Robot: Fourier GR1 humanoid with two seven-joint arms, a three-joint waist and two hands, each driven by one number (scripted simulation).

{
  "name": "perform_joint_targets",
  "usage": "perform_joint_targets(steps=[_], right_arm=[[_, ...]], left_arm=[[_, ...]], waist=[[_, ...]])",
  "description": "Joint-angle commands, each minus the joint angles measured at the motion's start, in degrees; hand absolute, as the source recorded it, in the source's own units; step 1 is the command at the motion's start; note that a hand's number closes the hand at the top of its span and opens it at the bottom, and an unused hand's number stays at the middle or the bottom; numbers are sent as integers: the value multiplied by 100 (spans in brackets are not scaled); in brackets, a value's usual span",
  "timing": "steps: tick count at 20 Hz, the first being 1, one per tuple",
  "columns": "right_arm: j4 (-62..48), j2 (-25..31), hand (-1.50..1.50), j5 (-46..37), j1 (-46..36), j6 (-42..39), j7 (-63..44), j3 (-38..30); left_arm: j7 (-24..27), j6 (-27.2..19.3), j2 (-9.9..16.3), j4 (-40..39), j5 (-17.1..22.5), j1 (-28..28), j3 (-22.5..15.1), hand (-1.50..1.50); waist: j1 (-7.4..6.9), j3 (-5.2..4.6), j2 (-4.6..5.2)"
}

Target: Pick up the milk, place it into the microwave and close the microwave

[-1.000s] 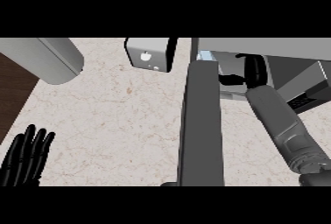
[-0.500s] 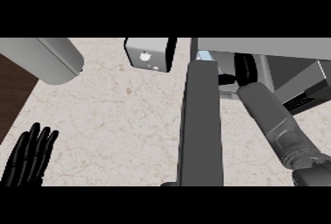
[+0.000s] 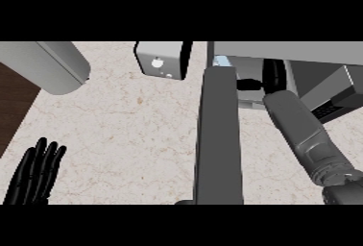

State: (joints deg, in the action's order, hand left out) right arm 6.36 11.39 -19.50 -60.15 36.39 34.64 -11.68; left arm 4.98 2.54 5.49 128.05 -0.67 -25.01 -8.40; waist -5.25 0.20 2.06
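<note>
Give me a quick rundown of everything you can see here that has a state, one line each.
microwave: open, right arm reaching inside.
microwave door: swung out wide over the counter.
milk: only a pale sliver shows at the opening; upright or tipped cannot be told.
right hand: inside the microwave, fingers cannot be told.
left hand: open, resting at the lower left, fingers up.

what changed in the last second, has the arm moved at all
The right forearm has pushed deeper into the open microwave, so the right robot hand sits farther inside; whether it holds anything cannot be seen. The open microwave door, the left robot hand resting at lower left and the counter are unchanged.
</note>
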Motion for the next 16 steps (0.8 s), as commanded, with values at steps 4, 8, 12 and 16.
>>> perform_joint_targets(steps=[4, 8, 12, 16], right_arm=[[109, 368, -150, 155, 28, -108, 225, -208], [169, 260, -150, 223, 61, 82, 402, -305], [170, 576, -150, 302, 114, -270, 528, -403], [186, 733, -150, 554, 255, -1168, 804, -618]], left_arm=[[-16, 4, 16, 243, -94, -209, -69, -150], [9, -86, -121, 106, -244, -125, -241, -150], [-37, -88, -105, 140, -251, -153, -215, -150], [-62, -17, -97, 338, -260, -471, -429, -150]], waist=[[60, -1, -37], [91, -1, -34], [142, -4, -56], [128, 0, -59]])
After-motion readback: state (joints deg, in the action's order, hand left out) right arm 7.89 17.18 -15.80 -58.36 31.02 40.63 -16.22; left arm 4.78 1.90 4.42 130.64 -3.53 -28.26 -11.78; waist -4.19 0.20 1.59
